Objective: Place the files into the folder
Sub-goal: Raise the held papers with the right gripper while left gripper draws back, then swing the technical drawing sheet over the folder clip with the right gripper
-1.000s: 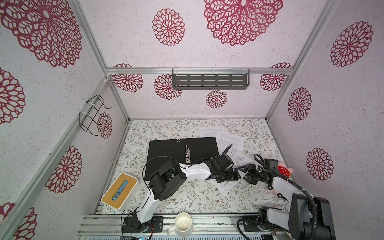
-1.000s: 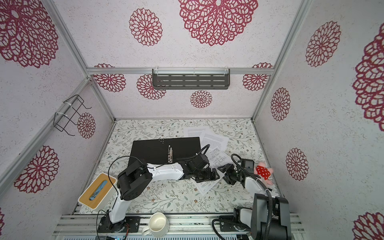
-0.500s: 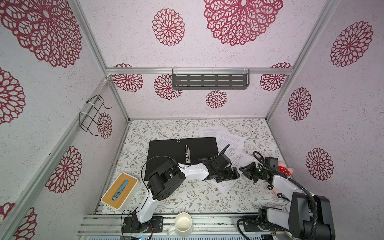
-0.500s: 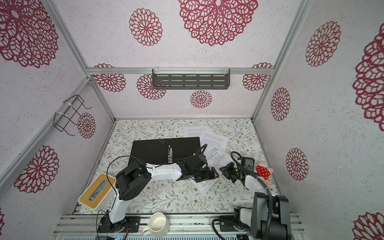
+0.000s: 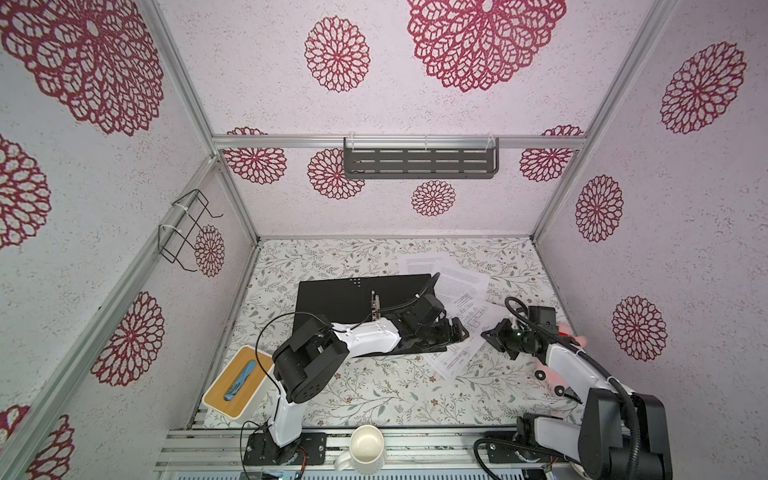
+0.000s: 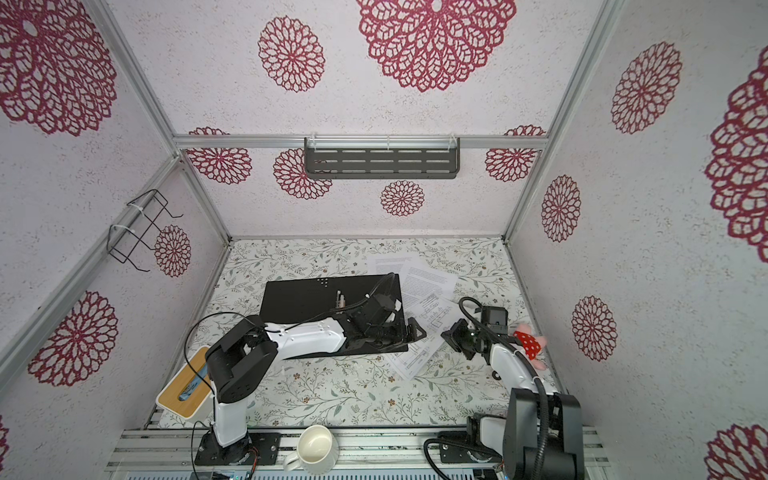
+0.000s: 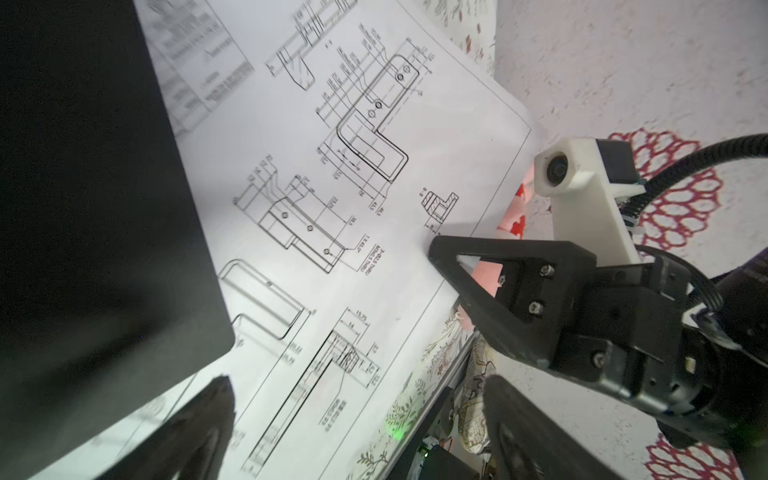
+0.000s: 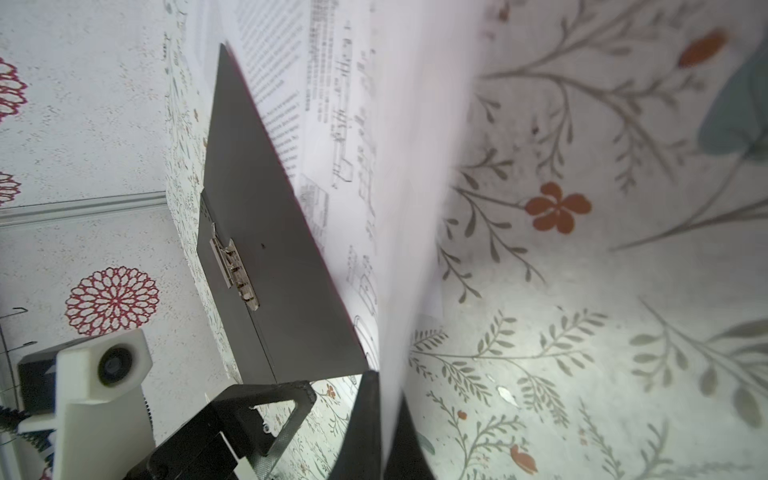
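**Step in hand:** we log the first file as being taken up.

- **Right claw** [image 5: 487, 333], centre right in a top view: pressed together on the edge of the drawing [image 5: 455, 359]. In the right wrist view the paper runs between its jaws.
- **Drawing:** on the table at the folder's lower right corner, one part seemingly tucked under that corner.
- **Folder** [image 5: 332, 299], centre: open with the black inside up, clip [image 5: 375, 305] at the spine, no sheets in it.
- **Left claw** [image 5: 456, 329]: spread and empty, over the folder's lower right corner.
- **Text sheets** [image 5: 463, 282]: overlapping, upper right of the folder.

**Next move, as we judge it:** lift the drawing free and carry it left onto the black panel. The thin paper may buckle, and the left claw stands in that path.

**Also present, well apart:**
- box [image 5: 235, 384], lower left
- mug [image 5: 365, 449], bottom edge
- plush toy [image 6: 528, 343], behind the right arm
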`<act>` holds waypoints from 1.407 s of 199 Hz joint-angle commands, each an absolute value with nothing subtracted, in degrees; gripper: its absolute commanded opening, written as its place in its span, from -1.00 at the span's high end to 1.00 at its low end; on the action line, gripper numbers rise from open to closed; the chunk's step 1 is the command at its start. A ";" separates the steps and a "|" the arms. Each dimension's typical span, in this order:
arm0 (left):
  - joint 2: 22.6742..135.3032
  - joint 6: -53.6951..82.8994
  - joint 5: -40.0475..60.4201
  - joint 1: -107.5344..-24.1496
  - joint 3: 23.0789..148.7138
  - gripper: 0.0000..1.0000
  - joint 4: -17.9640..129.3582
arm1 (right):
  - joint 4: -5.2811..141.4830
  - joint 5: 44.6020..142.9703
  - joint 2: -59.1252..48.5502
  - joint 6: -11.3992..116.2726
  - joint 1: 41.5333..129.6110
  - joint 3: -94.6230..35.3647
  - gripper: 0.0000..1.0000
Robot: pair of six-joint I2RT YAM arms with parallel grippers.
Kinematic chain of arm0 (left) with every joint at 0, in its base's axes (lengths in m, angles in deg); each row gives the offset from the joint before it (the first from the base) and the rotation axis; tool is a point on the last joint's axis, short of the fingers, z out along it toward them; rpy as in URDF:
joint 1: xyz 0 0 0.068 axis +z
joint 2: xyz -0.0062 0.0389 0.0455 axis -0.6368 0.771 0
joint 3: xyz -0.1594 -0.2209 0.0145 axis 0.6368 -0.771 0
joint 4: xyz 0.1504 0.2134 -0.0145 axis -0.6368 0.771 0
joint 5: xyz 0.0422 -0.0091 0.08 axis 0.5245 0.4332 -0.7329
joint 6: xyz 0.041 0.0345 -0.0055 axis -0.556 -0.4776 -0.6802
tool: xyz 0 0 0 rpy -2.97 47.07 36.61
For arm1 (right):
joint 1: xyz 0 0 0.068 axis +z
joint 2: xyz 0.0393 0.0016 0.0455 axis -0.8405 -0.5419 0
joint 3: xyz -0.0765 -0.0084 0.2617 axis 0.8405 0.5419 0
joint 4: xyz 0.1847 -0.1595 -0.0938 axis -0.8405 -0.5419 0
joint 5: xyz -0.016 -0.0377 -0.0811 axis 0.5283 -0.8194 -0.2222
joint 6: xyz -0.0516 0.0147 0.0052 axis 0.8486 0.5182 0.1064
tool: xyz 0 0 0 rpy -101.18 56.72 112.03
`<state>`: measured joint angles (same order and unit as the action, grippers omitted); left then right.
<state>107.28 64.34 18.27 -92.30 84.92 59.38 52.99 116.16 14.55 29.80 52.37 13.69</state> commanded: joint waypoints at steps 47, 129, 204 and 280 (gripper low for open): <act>98.35 60.26 20.39 -83.86 83.14 -0.99 61.80 | 41.30 111.04 14.26 33.48 57.80 -2.42 1.00; 86.50 50.53 11.38 -73.24 79.86 -0.95 77.48 | 39.40 107.04 -3.80 32.20 74.51 -32.25 1.00; 78.58 49.92 10.09 -60.99 70.90 -0.95 79.26 | 32.97 113.75 -26.68 30.99 83.31 -69.80 1.00; 84.03 51.02 17.92 -56.08 69.57 -0.95 74.97 | 55.04 120.13 -10.72 25.81 75.91 -29.45 1.00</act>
